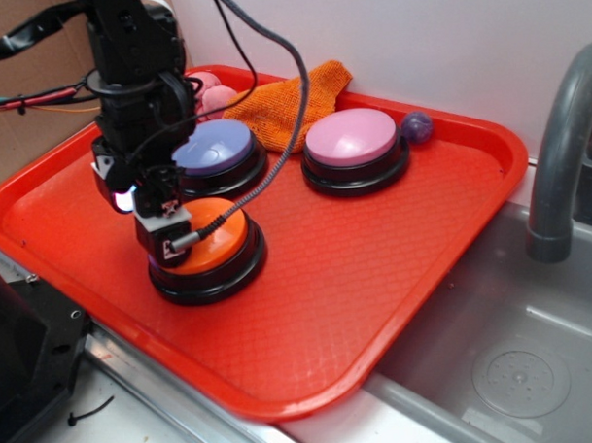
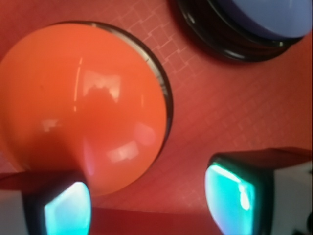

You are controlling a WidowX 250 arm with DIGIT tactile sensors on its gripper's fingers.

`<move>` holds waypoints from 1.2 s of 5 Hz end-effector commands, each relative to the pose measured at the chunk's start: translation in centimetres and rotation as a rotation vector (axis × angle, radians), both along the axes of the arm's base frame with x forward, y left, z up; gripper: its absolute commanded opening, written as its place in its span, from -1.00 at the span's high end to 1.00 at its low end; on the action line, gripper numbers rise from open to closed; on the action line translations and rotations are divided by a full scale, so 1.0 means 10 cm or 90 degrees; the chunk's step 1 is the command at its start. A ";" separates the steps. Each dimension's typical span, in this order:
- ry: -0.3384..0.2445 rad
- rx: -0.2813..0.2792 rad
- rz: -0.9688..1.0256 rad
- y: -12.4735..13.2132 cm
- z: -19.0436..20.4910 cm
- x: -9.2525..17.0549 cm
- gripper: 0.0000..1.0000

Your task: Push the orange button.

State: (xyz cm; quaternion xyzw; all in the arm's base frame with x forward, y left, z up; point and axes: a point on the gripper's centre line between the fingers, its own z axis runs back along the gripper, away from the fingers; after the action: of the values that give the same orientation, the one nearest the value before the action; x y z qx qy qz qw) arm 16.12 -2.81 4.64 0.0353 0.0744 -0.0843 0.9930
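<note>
- The orange button (image 1: 215, 242), a glossy dome on a black round base, sits on the red tray (image 1: 377, 306) at centre left of the exterior frame, toward the tray's near-left edge.
- The gripper (image 1: 163, 233) hangs at the button's left side, low over the dome; whether it actually touches the dome I cannot tell.
- In the wrist view the orange button (image 2: 83, 107) fills the left half of the frame, and two fingertips (image 2: 230, 193) with teal-lit pads stand along the bottom edge with a wide gap between them, so the tool is released and grasps nothing.
- The left fingertip overlaps the dome's lower edge; the right one is over bare tray.
- A blue-purple button (image 1: 216, 151) sits just behind the orange one, close but apart.
- A pink button (image 1: 354, 147) stands at upper centre, with a small purple ball (image 1: 416, 128) beside it to the right.
- An orange cloth (image 1: 297, 97) lies crumpled at the tray's far edge.
- A grey faucet (image 1: 564, 144) rises over the sink (image 1: 515, 360) at the right.
</note>
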 end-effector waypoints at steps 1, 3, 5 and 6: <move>-0.042 -0.018 0.032 -0.02 0.35 0.13 -1.00; -0.078 -0.045 0.060 0.10 0.83 0.15 -1.00; -0.093 -0.040 0.076 0.11 1.03 0.11 -1.00; -0.095 -0.032 0.089 0.14 1.11 0.08 -1.00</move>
State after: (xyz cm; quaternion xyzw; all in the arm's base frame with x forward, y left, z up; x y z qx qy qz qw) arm 16.43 -1.53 14.60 0.0126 0.0288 -0.0186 0.9993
